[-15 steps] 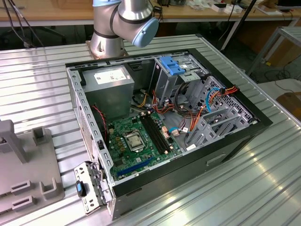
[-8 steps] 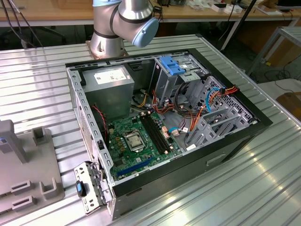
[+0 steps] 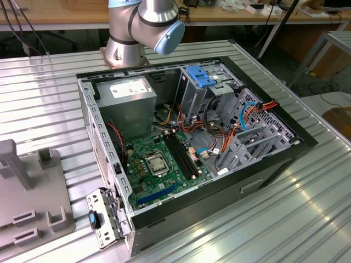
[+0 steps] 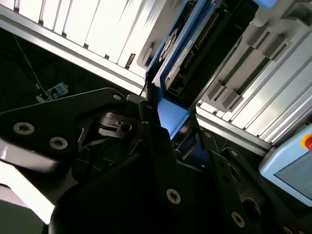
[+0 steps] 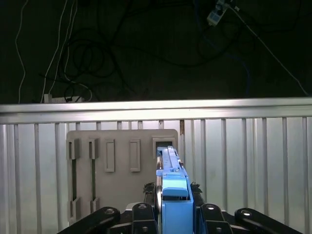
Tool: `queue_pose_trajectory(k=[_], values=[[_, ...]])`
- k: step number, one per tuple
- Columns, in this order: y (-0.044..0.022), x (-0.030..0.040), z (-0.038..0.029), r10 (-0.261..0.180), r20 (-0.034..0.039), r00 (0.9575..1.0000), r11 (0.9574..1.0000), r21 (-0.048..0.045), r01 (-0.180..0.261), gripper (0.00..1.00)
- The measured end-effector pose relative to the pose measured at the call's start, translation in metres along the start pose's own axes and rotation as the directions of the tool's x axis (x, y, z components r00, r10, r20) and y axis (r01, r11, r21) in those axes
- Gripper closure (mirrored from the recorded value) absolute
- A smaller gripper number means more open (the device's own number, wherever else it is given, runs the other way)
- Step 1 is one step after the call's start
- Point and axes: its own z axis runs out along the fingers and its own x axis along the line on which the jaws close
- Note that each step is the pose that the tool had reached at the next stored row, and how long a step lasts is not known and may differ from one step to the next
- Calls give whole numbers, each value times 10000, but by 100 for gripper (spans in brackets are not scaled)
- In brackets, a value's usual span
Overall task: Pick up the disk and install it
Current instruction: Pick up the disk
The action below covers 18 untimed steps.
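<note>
While lying open on ribbed table (image 3: 285,224): PC case (image 3: 258,181), motherboard (image 3: 140,156) exposed. Grey fixture plate (image 5: 122,165) on same table. Gripper (image 5: 175,200) jaws clamped on the disk (image 5: 168,163) in blue rails, edge-on at plate's slotted corner; contact with slot unclear.

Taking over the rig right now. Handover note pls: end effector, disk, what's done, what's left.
End effector: shut on the disk, clamped on its blue rails, seen in both wrist views.
Disk: held edge-on at the grey slotted fixture on the ribbed metal table. Can't tell whether its far end has cleared the slot.
Computer case: open on the table, disk not in it.
Done: grasp.
Left: lift-out unconfirmed; install in the case not done.
</note>
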Motion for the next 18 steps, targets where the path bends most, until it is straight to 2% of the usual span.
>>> queue_pose_trajectory(k=[2, 3, 13, 14, 15, 18], values=[[0, 0, -70, 0, 0, 10000, 10000, 1, 0, 63], [1, 0, -127, 0, 0, 10000, 10000, 1, 0, 63], [3, 0, -490, 0, -2, 10000, 10000, 0, 0, 63], [3, 0, -560, 0, -1, 10000, 10000, 1, 0, 63], [4, 0, -658, 0, -2, 10000, 10000, 1, 0, 63], [5, 0, -809, 0, 0, 10000, 10000, 3, 0, 63]])
